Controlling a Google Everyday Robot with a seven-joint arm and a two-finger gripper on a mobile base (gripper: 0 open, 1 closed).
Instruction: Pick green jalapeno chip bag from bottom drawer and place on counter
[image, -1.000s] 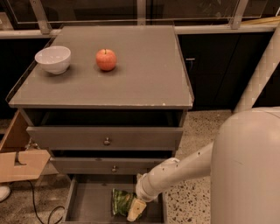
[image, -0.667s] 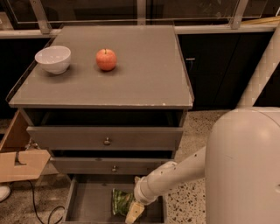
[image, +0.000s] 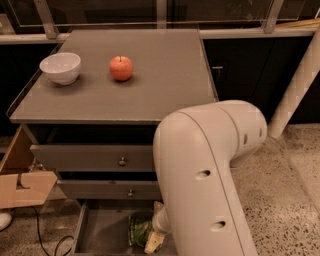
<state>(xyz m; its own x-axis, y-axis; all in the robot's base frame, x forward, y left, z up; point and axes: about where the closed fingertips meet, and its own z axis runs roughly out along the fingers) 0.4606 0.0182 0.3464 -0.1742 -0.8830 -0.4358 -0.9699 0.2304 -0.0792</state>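
Observation:
The green jalapeno chip bag (image: 137, 230) lies on the floor of the open bottom drawer (image: 100, 234), near its right side. My gripper (image: 153, 242) reaches down into that drawer and sits right against the bag's right edge, its pale tip low beside the packet. The big white arm (image: 210, 175) hides the drawer's right part and the wrist above the gripper. The counter (image: 160, 75) is the flat grey top of the cabinet, above the two closed drawers with round knobs (image: 122, 161).
A white bowl (image: 60, 67) and a red apple (image: 121, 68) stand on the counter's left half. A cardboard box (image: 20, 187) and a black cable (image: 42, 235) lie on the floor to the left. Speckled floor spreads to the right.
The arm's large white body has swung left and closer, now covering the cabinet's right front. The gripper has stayed down at the bag in the drawer.

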